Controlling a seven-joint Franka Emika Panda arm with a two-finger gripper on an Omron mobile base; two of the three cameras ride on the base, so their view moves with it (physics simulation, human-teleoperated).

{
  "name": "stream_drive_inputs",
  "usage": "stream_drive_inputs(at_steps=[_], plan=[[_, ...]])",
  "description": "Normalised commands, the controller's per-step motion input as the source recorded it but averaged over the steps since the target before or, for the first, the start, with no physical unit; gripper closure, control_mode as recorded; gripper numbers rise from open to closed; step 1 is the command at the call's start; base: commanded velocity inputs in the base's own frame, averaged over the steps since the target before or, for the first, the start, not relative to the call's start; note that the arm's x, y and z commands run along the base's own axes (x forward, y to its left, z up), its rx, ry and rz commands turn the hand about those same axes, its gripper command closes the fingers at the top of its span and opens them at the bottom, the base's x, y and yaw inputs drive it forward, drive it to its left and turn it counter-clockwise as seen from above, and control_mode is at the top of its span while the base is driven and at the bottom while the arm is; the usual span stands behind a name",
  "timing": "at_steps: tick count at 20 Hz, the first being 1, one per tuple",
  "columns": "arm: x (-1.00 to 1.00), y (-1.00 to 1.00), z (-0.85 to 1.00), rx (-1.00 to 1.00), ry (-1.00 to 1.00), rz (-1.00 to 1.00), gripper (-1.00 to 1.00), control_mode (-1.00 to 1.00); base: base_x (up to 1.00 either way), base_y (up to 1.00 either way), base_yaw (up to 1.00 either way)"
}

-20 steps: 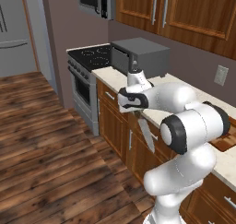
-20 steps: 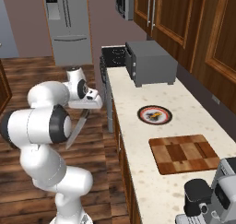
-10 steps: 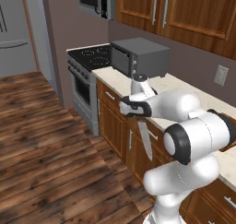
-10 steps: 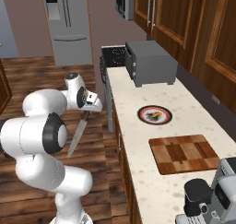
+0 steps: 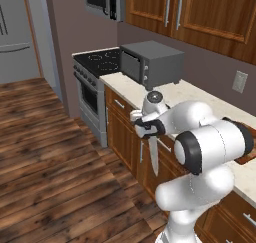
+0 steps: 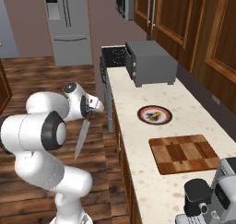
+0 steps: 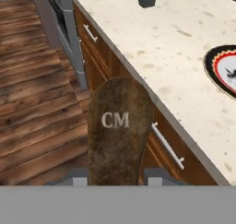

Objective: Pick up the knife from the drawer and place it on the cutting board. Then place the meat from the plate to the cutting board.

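fingers (image 6: 90, 109) pinching knife (image 6: 82, 134) by its handle — blade hanging down below them | held out over floor (image 6: 27, 80), beside bench (image 6: 138, 140) | plate (image 6: 155, 114), cutting board (image 6: 184, 153) on bench — well apart from fingers

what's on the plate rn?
The plate on the counter carries a small orange-and-dark lump, the meat, near its centre. Whatever of the plate's print lies beneath it is covered.

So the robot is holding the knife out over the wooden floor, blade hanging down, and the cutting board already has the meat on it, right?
Not quite. The cutting board is bare in the right base view; the meat lies on the plate. The rest holds: the gripper has its jaws shut on the knife, held out over the wooden floor with the blade hanging down.
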Motion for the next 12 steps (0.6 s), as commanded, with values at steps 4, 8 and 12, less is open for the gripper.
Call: stream_drive_inputs(at_steps=[4, 8, 12], plan=[[0.94, 0.00, 0.02, 0.00, -0.06, -0.08, 1.00, -1.00, 0.00, 0.00, 0.00], [0.65, 0.00, 0.04, 0.02, -0.02, -0.05, 1.00, -1.00, 0.00, 0.00, 0.00], [0.04, 0.00, 0.00, 0.02, 0.00, -0.01, 1.00, -1.00, 0.00, 0.00, 0.00]])
